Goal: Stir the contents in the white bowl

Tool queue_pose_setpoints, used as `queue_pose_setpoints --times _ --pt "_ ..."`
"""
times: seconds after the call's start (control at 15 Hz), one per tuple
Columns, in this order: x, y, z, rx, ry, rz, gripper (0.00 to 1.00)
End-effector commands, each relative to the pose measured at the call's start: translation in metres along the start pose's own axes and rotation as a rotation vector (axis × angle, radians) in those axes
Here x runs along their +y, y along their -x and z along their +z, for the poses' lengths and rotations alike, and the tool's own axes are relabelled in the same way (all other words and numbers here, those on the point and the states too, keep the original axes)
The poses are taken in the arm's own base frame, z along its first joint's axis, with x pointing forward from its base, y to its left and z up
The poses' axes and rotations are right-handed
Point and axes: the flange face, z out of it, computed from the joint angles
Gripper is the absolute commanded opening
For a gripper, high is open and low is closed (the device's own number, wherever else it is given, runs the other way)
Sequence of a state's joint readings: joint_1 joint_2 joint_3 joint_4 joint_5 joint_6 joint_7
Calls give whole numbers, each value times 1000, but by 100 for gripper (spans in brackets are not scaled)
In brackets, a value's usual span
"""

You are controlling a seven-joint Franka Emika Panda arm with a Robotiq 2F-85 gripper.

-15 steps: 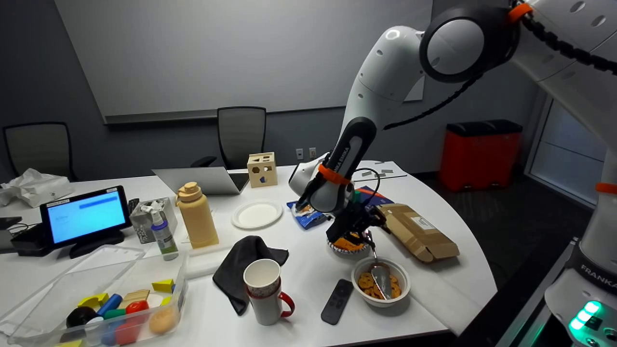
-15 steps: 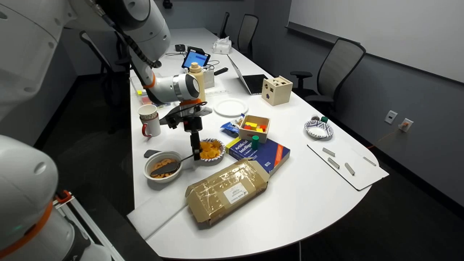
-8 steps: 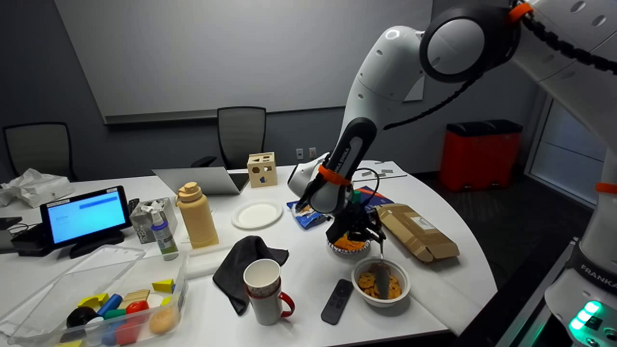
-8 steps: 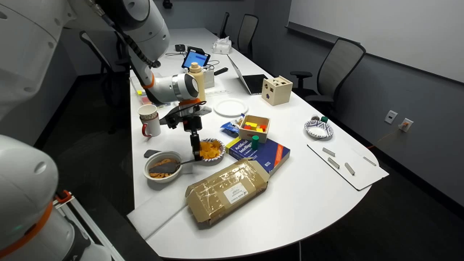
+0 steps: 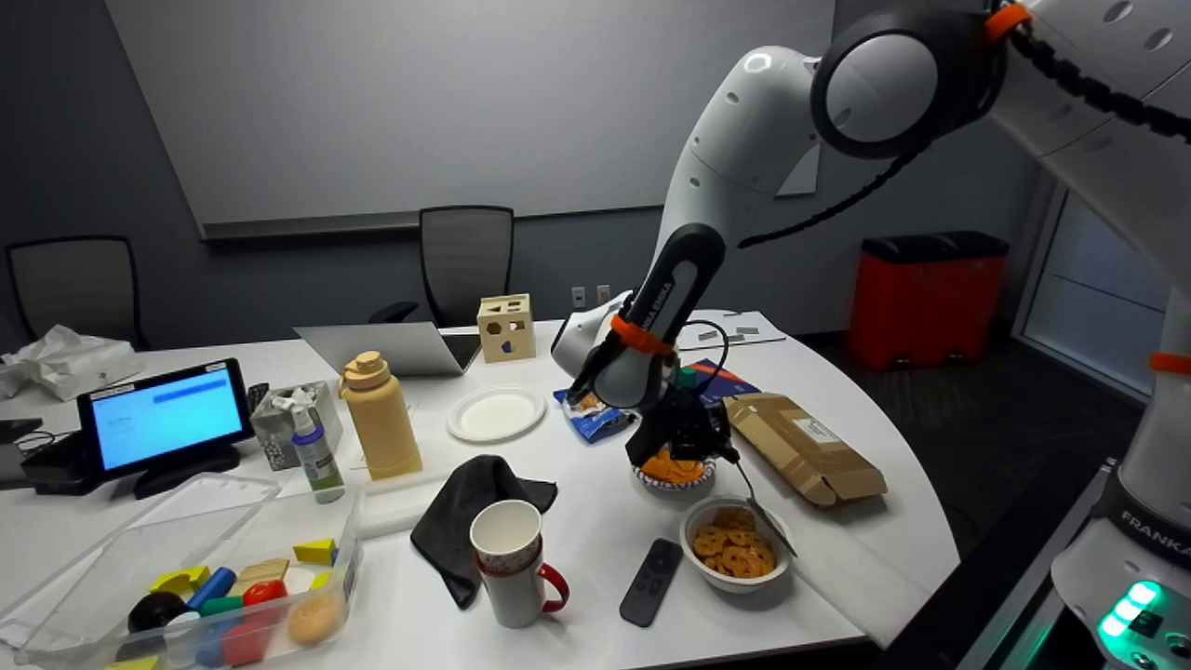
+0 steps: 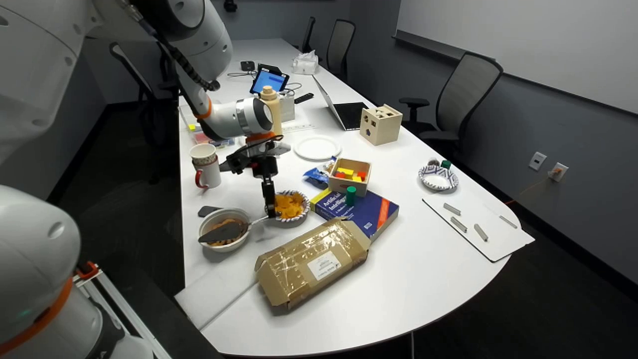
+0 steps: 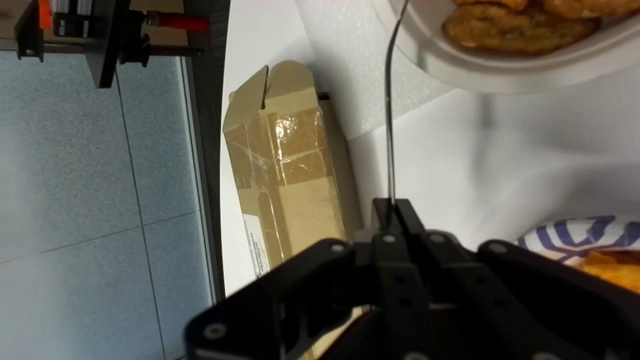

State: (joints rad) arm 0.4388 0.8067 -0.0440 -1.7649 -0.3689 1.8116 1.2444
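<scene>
The white bowl stands near the table's front edge, with brown-orange bits as its contents. My gripper is shut on the thin metal handle of a utensil, as the wrist view shows. In an exterior view the utensil's dark flat blade reaches across the bowl to its rim. Seen in an exterior view, the blade looks edge-on and lies along the bowl's right side. The gripper stays outside the bowl, above the table. Whether the blade touches the contents, I cannot tell.
A patterned bowl of bright orange pieces sits right by the gripper. The cardboard box lies to one side. Close to the white bowl are a black remote and a stack with a red-handled mug.
The jaws have closed on the handle. The utensil's blade has rolled edge-on and shifted from the bowl's middle toward its rim. The gripper itself has moved only slightly.
</scene>
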Motion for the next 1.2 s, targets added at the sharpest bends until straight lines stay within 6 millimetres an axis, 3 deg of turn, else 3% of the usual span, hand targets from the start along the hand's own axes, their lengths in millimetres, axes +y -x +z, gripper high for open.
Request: queue_pose_setpoints --times 0.0,0.33,0.53,0.87,1.13 --pt "24 -4 -40 38 -22 34 1" --pt "53 6 -100 155 -232 93 1" --pt "55 17 -117 255 -373 122 1" --pt "46 33 -103 336 -591 132 1" --pt "61 38 -85 361 -661 141 1"
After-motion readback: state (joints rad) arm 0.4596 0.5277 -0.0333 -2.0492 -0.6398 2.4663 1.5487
